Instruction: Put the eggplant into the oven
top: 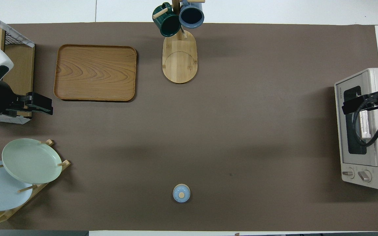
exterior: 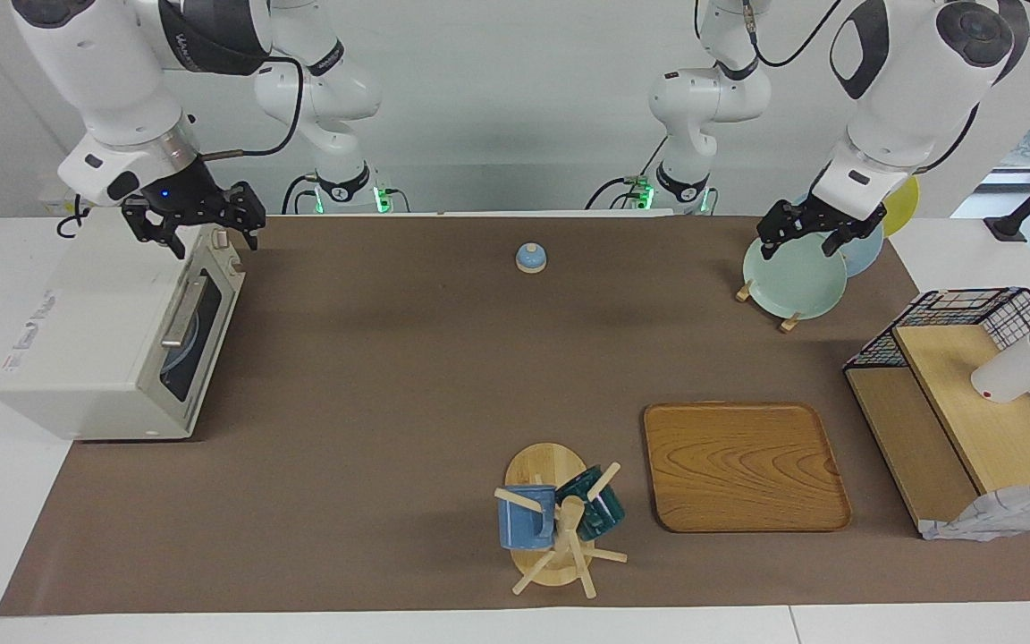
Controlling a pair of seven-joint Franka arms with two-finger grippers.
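The cream-white oven point(exterior: 95, 349) stands at the right arm's end of the table with its dark glass door shut; it also shows in the overhead view point(top: 376, 177). No eggplant shows in either view. My right gripper point(exterior: 198, 234) hangs open and empty in the air by the oven's door; it also shows in the overhead view point(top: 348, 106). My left gripper point(exterior: 803, 243) is open and empty in the air between the plate rack and the wooden tray; it also shows in the overhead view point(top: 46, 105).
A rack of plates point(exterior: 792, 277) stands at the left arm's end, near the robots. A wire shelf point(exterior: 971, 402) with a white cup point(exterior: 1020, 367), a wooden tray point(exterior: 743, 465), a mug tree point(exterior: 560, 519) and a small blue lid point(exterior: 530, 258) are on the brown mat.
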